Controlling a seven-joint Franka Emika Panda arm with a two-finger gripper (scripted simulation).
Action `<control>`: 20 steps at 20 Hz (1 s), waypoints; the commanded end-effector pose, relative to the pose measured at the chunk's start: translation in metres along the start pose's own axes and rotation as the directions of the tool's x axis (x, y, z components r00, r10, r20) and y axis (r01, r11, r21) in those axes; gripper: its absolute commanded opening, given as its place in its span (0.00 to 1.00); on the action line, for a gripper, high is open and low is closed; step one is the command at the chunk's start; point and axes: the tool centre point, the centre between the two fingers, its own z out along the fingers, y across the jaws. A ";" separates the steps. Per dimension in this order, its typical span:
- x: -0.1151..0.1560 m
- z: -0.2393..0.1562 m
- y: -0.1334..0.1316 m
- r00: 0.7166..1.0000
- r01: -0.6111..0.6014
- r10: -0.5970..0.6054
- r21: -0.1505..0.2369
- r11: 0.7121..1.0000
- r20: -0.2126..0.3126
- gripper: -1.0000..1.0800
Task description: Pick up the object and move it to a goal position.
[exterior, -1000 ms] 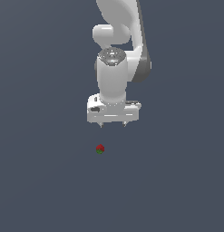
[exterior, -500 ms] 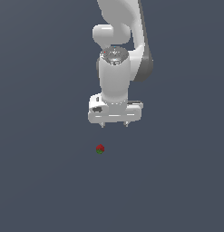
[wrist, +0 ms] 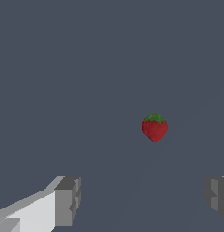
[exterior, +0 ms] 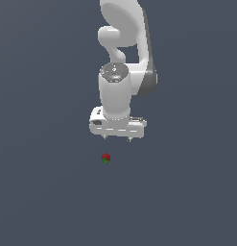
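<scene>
The object (exterior: 106, 158) is a tiny red lump with a green patch, lying on the dark grey floor; in the wrist view the object (wrist: 154, 127) looks like a small strawberry with a green cap. My white gripper (exterior: 117, 137) hangs above and slightly to the exterior view's right of it, apart from it. The two grey fingertips (wrist: 68, 200) stand wide apart with nothing between them, so the gripper (wrist: 143, 197) is open.
The white arm (exterior: 124, 57) rises from the gripper toward the top of the exterior view. The flat dark grey floor (exterior: 48, 192) spreads all around.
The gripper has dropped a little lower toward the object. The object has not moved.
</scene>
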 end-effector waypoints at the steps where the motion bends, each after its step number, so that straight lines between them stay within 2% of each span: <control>1: 0.004 0.010 0.006 0.998 -0.067 0.067 -0.001 0.998 0.006 0.96; 5: 0.013 0.031 0.018 0.981 -0.194 0.195 -0.007 0.981 0.015 0.96; 11: 0.022 0.061 0.036 0.930 -0.367 0.368 -0.023 0.930 0.023 0.96; 20: 0.029 0.087 0.053 0.861 -0.508 0.509 -0.042 0.861 0.023 0.96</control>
